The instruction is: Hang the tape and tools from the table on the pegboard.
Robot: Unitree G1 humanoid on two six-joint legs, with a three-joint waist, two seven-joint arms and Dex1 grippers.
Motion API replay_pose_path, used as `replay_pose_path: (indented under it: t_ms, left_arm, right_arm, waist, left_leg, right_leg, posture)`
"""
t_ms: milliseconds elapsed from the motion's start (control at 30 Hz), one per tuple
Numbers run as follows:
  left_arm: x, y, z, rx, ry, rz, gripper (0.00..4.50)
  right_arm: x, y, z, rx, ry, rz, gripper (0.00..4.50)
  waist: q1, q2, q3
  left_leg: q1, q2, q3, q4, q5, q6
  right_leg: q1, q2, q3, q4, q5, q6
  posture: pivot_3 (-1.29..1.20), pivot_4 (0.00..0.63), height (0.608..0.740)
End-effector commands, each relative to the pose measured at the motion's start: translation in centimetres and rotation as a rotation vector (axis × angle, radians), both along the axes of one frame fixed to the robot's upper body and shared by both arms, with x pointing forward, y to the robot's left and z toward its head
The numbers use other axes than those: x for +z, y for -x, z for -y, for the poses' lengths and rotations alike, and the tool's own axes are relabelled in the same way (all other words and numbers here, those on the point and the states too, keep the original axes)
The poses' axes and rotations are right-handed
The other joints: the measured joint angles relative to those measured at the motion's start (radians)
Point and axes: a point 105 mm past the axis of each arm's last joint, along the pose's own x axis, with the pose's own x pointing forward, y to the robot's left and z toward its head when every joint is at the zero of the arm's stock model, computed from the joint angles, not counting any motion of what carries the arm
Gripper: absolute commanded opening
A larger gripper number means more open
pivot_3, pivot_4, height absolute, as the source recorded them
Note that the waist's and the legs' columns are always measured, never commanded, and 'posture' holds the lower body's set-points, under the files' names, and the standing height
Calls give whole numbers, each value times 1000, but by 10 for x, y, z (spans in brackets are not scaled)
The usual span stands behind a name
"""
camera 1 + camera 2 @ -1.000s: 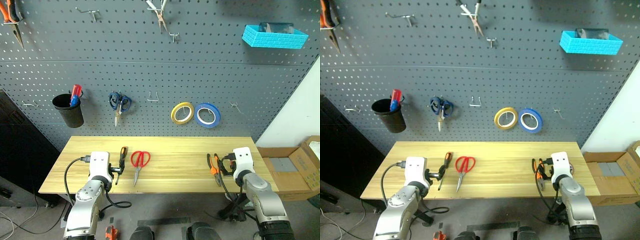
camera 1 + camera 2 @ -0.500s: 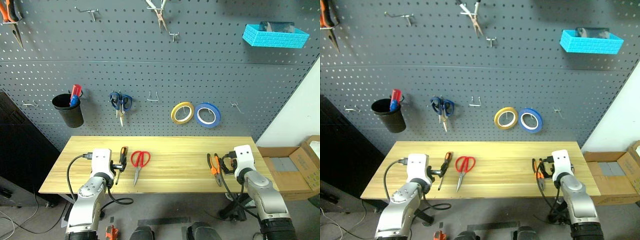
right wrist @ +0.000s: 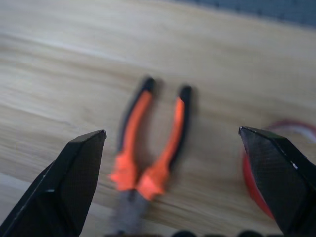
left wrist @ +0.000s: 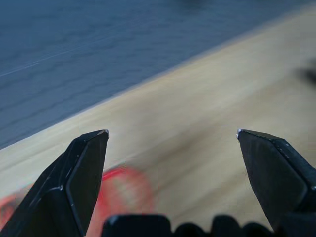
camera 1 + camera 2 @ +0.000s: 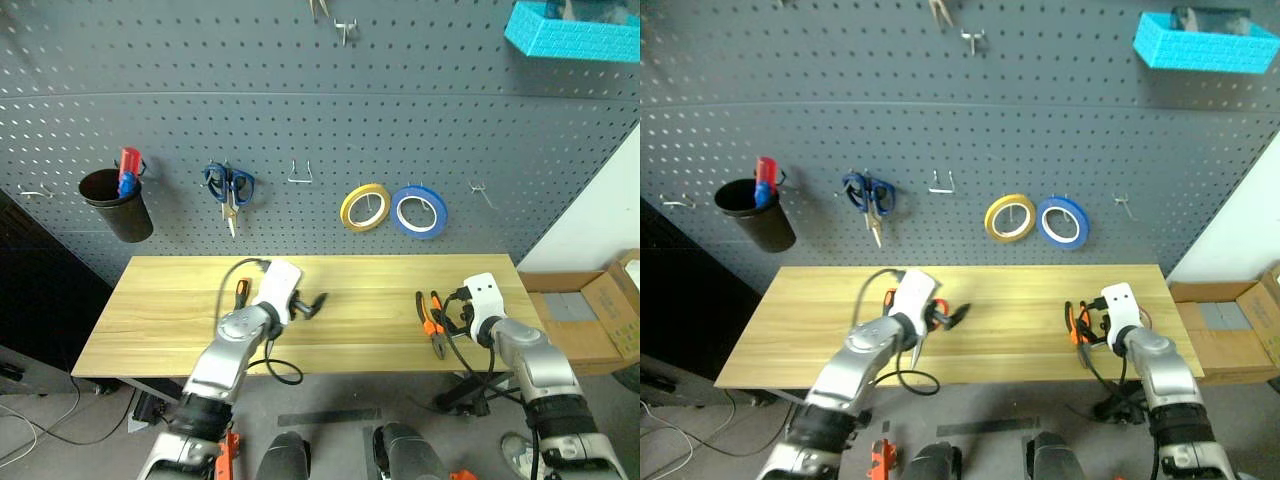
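The pegboard [image 5: 300, 130] rises behind the table [image 5: 370, 290]. My left gripper [image 5: 312, 303] hovers open over the table's middle left, fingers pointing right. Beneath its wrist lie the red-handled scissors [image 5: 938, 308], one blurred red handle [image 4: 123, 197] showing between its fingers. Beside the left arm lies the orange-and-black screwdriver [image 5: 240, 291], partly covered. Over the orange-and-black pliers [image 5: 431, 326] at the table's right stands my right gripper [image 5: 452, 322], open; the pliers [image 3: 153, 148] lie between its spread fingers. The red tape [image 3: 256, 182] lies flat next to them, mostly behind a finger.
On the pegboard hang a yellow roll [image 5: 364, 207], a blue roll [image 5: 417, 211], blue-handled scissors [image 5: 228, 186], a black cup [image 5: 112, 203] and a turquoise basket [image 5: 570, 30]. Bare hooks [image 5: 300, 174] sit between them. A cardboard box [image 5: 600, 320] stands right of the table.
My left arm has swung right, from beside the screwdriver to over the scissors, its gripper still open. The right hand edged slightly forward over the pliers. The camera has tilted down.
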Motion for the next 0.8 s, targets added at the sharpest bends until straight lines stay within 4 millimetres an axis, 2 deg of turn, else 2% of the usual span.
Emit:
replay_pose_path:
  t_ms: [33, 200, 333, 500, 733, 800]
  left_arm:
    - [9, 9, 45, -256, 20, 27, 4482]
    - [15, 11, 83, -445, 8, 60, 4482]
    - [21, 5, 99, -506, 4, 87, 4482]
    - [28, -2, 113, -523, 15, 111, 4482]
    - [29, 2, 125, -571, 22, 119, 4482]
    - [30, 2, 126, -576, 25, 122, 4500]
  right_arm:
    - [6, -10, 25, -73, 9, 13, 4500]
    - [8, -16, 39, -121, 16, 7, 4500]
    - [5, -19, 43, -134, 9, -6, 4500]
    - [2, -22, 52, -124, 50, -10, 4500]
    - [5, -30, 51, -107, -4, -33, 4500]
    - [5, -31, 46, -79, -31, -46, 4105]
  waist:
    - [-5, -1, 18]
    - [-26, 1, 52]
    - [-36, -1, 88]
    - [-47, -5, 119]
    - [-54, -10, 141]
    - [-54, -10, 143]
  left_leg:
    - [0, 0, 0, 0, 0, 1]
    - [-12, 0, 0, 0, -2, 4]
    - [-16, 0, 1, 1, -3, 4]
    - [-16, -1, 1, 2, -3, 5]
    - [-16, -1, 1, 3, -3, 5]
    - [-16, -1, 1, 3, -3, 5]
  right_leg:
    - [-1, 0, 0, 0, 0, 0]
    - [-10, 0, 1, 1, 2, 8]
    - [-14, 0, 2, 2, 2, 8]
    - [-14, -1, 3, 2, 2, 10]
    - [-14, -1, 4, 1, 2, 12]
    - [-14, -1, 4, 1, 2, 12]
  posture:
    - [-54, 266, 740]
    - [-82, 316, 740]
    - [-87, 348, 740]
    - [-87, 374, 740]
    - [-93, 395, 740]
    - [-92, 394, 740]
